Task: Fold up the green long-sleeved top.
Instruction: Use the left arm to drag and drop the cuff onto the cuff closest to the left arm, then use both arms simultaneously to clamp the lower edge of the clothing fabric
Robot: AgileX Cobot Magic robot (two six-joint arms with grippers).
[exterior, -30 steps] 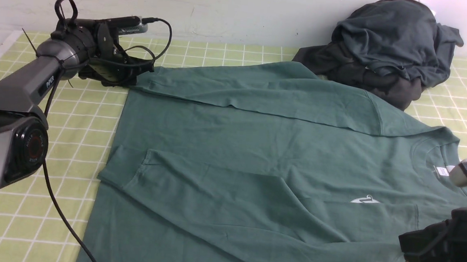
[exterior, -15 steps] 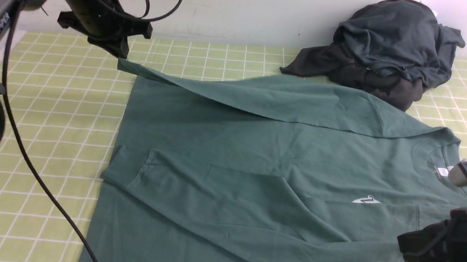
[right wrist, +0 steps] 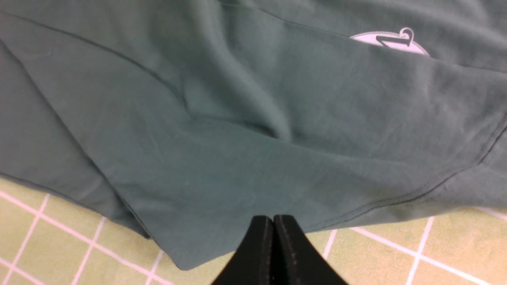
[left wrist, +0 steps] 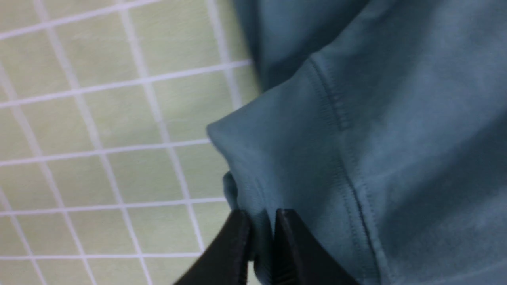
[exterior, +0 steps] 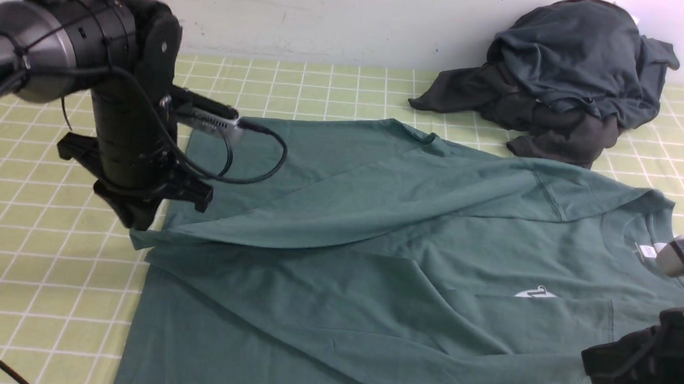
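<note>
Checked tablecloth [exterior: 46, 269] bears green top [exterior: 374, 247], pinched by left gripper [left wrist: 261, 217]; right gripper [right wrist: 273, 218] clenched.

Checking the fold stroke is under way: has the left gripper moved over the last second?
Yes. The left gripper, shut on the sleeve, has come from the far side by the wall toward the robot, dragging it over the top.
</note>
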